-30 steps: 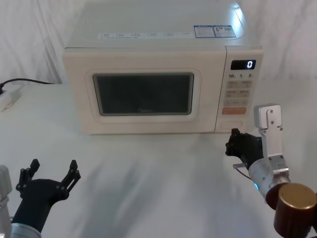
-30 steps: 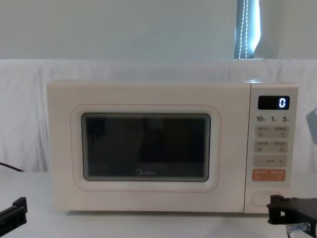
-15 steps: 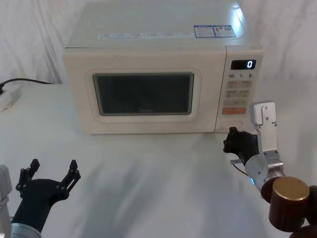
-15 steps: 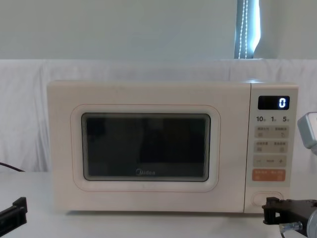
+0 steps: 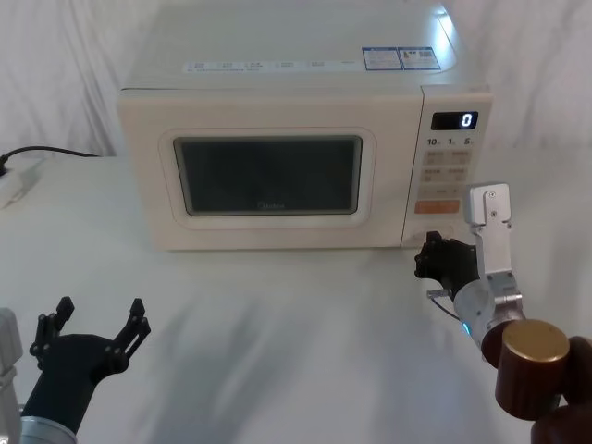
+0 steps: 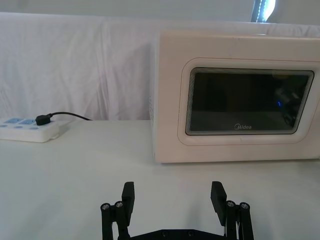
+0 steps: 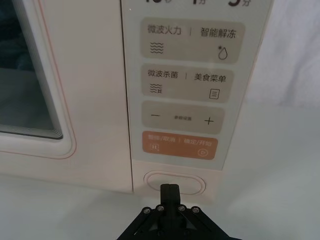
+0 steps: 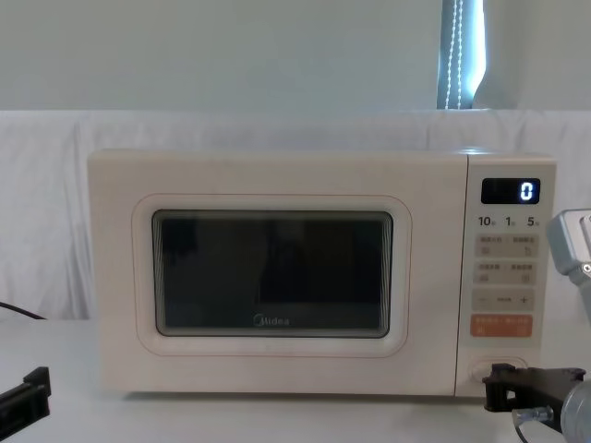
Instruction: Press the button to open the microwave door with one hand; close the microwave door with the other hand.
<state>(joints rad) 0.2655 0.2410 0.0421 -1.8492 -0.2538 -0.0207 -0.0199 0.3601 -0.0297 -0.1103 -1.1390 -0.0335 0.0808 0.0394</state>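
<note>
Right gripper (image 7: 169, 188) low at the front of the microwave's control strip (image 5: 448, 166), fingers pressed together into a single blunt tip, holding nothing. Button (image 7: 174, 183) straight ahead of that tip, at the very bottom of the strip, under the orange key (image 7: 179, 145); a wide pill, long axis running side to side, so plenty of margin sideways and little up or down. Tip lined up on the button's middle in the right wrist view, overlapping its lower edge; contact or a thin gap, cannot tell which. In the chest view, right gripper (image 8: 503, 388) just below and slightly right of the button (image 8: 497, 370), near enough to read as almost touching. Judged next: a short push straight forward, tip nudged a little higher, clear of the orange key.

Microwave door (image 5: 268, 176) shut and flush with the cabinet, wide cream panel left of the strip, dark window at its centre.

Left gripper (image 5: 97, 321) parked low at the near left of the table (image 5: 277, 314), well apart from the door, fingers spread wide and empty, pointed at the door (image 6: 247, 102) in its own wrist view. Right arm plainly the nearer one to the button, left the one better placed for closing
</note>
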